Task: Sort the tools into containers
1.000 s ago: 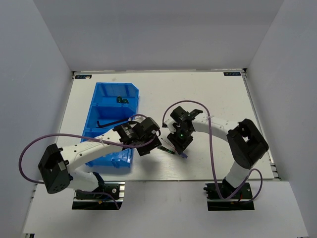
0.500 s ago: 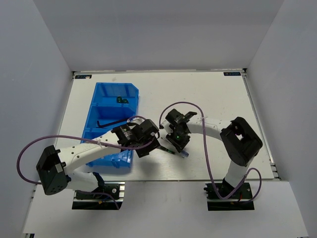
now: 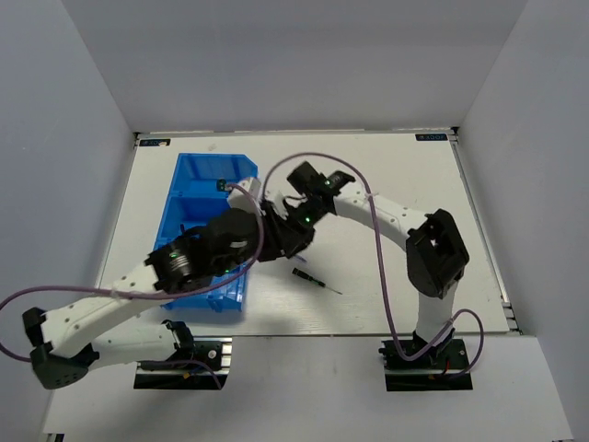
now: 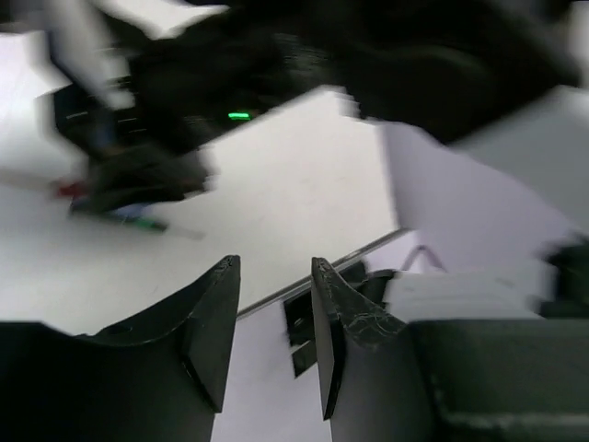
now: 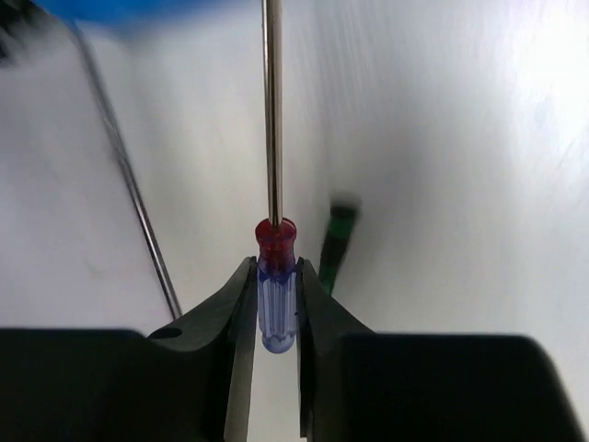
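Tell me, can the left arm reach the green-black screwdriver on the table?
Probably yes: the green-black screwdriver lies uncovered on the table, and the left gripper is open and empty close by. The right gripper, holding the red-blue screwdriver, crowds it somewhat.

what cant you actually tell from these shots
- Near bin contents: top view, left arm lies across it.
- Dark items in the far bin: top view, too small to name.
- Red-blue screwdriver tip: right wrist view, cut off by the top edge.
- Green handle beside it: blurred.
- Left wrist view: motion blur; coloured streaks unidentifiable.
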